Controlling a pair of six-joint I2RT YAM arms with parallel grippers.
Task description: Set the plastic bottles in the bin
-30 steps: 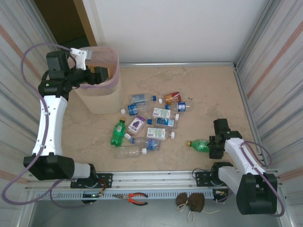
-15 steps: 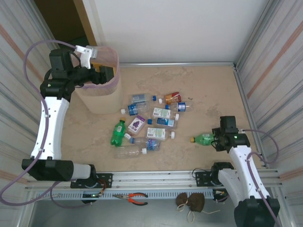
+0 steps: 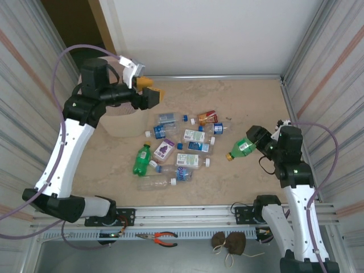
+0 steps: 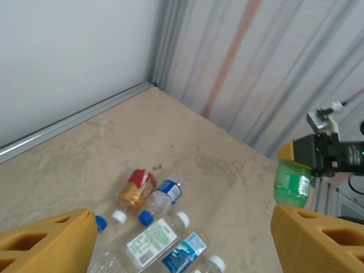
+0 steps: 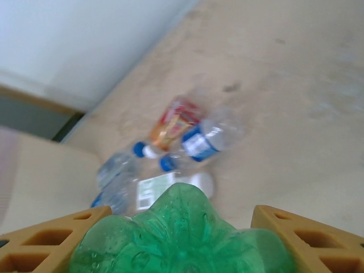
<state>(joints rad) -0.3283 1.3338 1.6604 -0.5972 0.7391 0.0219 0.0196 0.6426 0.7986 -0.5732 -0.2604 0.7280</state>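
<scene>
Bringing the green bottle (image 3: 243, 148) to the middle to hand it to the left claw looks like the step in hand, and the route matters more than speed. The bottle hangs in the air above the right side of the tabletop (image 3: 250, 102), its yellow cap angled down and toward the middle. The right claw (image 3: 254, 140) is clenched on it at the base end. In the right wrist view the lobed green base sits between the two fingers.

The grip is far from the cap, so the bottle could swing or slip. A level, steady sweep would suit better than a quick one. The other plastic bottles (image 3: 187, 136) lie scattered in the middle of the tabletop, between the carried bottle and the bin. Height should be kept until the bottle is past them and above the rim. After the handover, letting go should wait until the bottle is clearly over the opening, which the left arm largely hides in the top view.

The right arm is raised, its forearm reaching inward from the near right corner. The left arm stands tall beside the bin and bends over it. The left claw (image 3: 149, 90) is out past the bin's right side, released and holding nothing. It is coming to meet the right claw, so the right arm should bring the bottle to it.
</scene>
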